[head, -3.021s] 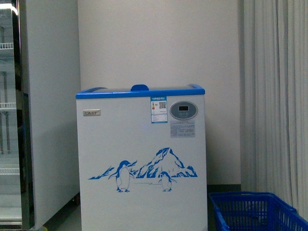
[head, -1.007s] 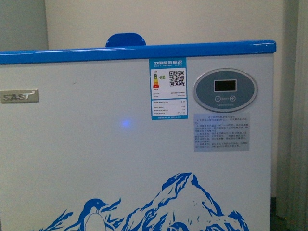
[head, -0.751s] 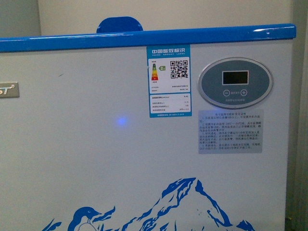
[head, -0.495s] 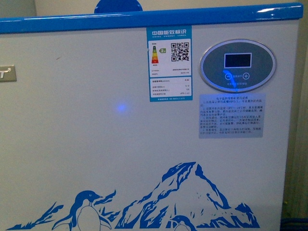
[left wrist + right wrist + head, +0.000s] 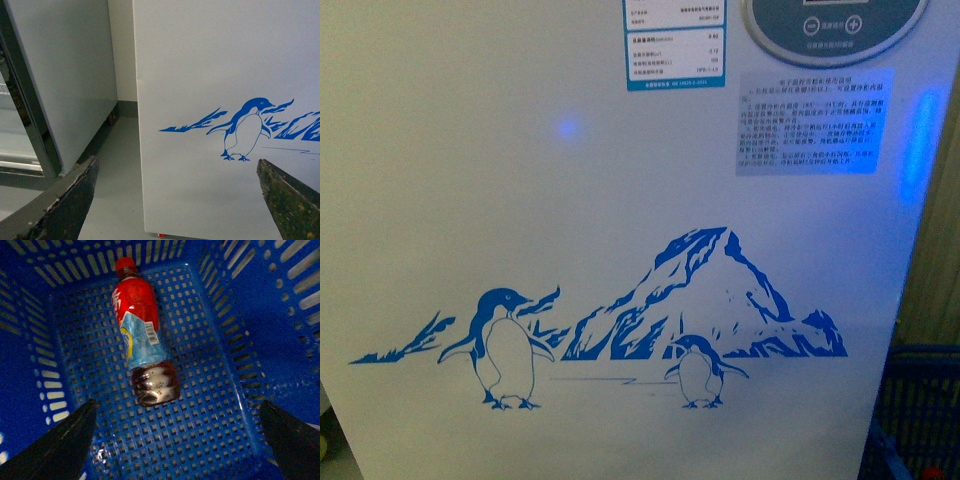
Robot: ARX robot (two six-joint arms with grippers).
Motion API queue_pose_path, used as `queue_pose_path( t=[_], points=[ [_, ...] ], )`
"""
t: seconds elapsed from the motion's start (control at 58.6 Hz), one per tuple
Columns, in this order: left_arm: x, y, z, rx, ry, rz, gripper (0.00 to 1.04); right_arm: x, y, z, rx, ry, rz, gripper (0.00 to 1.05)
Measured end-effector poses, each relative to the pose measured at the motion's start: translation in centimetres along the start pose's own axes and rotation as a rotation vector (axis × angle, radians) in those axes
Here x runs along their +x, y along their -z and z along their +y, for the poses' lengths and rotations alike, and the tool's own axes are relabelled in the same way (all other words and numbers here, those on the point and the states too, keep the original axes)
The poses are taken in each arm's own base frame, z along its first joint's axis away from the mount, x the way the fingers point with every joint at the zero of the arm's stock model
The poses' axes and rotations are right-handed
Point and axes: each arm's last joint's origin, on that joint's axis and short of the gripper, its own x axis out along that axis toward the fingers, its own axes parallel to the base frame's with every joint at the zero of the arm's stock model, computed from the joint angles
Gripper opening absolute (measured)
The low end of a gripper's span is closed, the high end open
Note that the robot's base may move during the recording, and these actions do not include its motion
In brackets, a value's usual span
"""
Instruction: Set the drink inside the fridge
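White metal fills the view ahead: the fridge [image 5: 520, 150] stands very close, its blue penguin-and-mountain art [image 5: 650, 320] spread across the front. The grey panel [image 5: 835, 25] and a printed label [image 5: 675, 45] are cut off at the upper edge.

The left end effector [image 5: 176, 170] hangs with its two dark fingers wide apart, holding nothing. Beyond it are the fridge's corner and one penguin. Off to its side a white cabinet [image 5: 65, 75] stands on the grey floor [image 5: 110, 165], apart from the fridge.

The right end effector [image 5: 177, 410] is also spread wide and empty, looking down into a blue basket [image 5: 260, 340]. The drink [image 5: 142, 340] lies on its side on the basket's perforated bottom, just ahead of that end effector. It sits between the lines of the fingers and touches neither, with its red cap pointing away and dark liquid at the near end.
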Motion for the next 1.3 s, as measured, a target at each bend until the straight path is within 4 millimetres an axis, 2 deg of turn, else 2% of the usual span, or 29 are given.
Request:
queue_pose_path(
  t=[0.324,0.444,0.614,0.751,1.041,1.178,1.297],
  points=[
    [0.0,0.0,0.0,0.0,0.0,0.0,0.97,7.1,0.2,1.6,0.021,0.044,0.034,0.97],
    [0.0,0.0,0.0,0.0,0.0,0.0,0.97,10.7,0.7,2.7,0.035,0.049,0.062,0.97],
    [0.0,0.0,0.0,0.0,0.0,0.0,0.97,13.3,1.4,3.7,0.047,0.054,0.096,0.97],
    [0.0,0.0,0.0,0.0,0.0,0.0,0.97,16.3,1.7,4.4,0.061,0.061,0.12,0.97],
    [0.0,0.0,0.0,0.0,0.0,0.0,0.97,19.8,1.7,5.1,0.062,0.066,0.142,0.97],
    [0.0,0.0,0.0,0.0,0.0,0.0,0.97,21.4,2.3,5.4,0.052,0.074,0.186,0.97],
    [0.0,0.0,0.0,0.0,0.0,0.0,0.97,21.8,2.1,5.5,0.047,0.068,0.205,0.97]
  ],
)
